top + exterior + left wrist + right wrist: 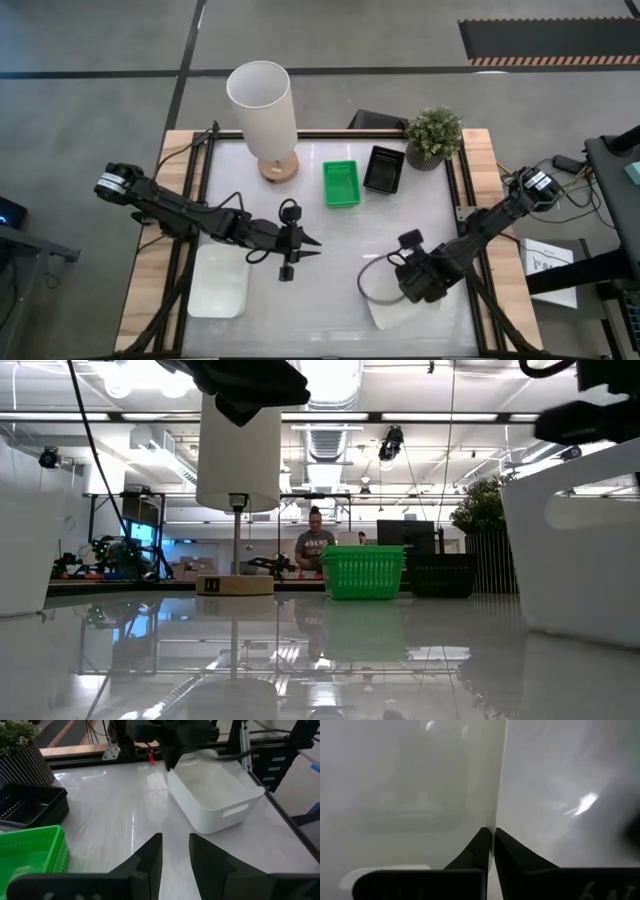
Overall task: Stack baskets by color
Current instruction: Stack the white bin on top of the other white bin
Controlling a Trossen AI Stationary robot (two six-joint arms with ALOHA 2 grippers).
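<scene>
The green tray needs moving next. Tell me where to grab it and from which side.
Grip the green tray by a rim, probably the short one facing the table's middle, coming down from above. Its open top and thin upright slotted walls suit one finger inside, one outside. The black tray sits close on one long side, and the left gripper, fingers apart, hangs nearest that short end.

left claw [312, 243] hangs mid-tabletop with fingers slightly apart, right claw [493, 836] is low and pinched tight.

White basket [398, 312] largely covered by the right gripper [420, 285] from above, its wall cut off at the low view's edge, person's [316, 546] hands too small to tell
</scene>
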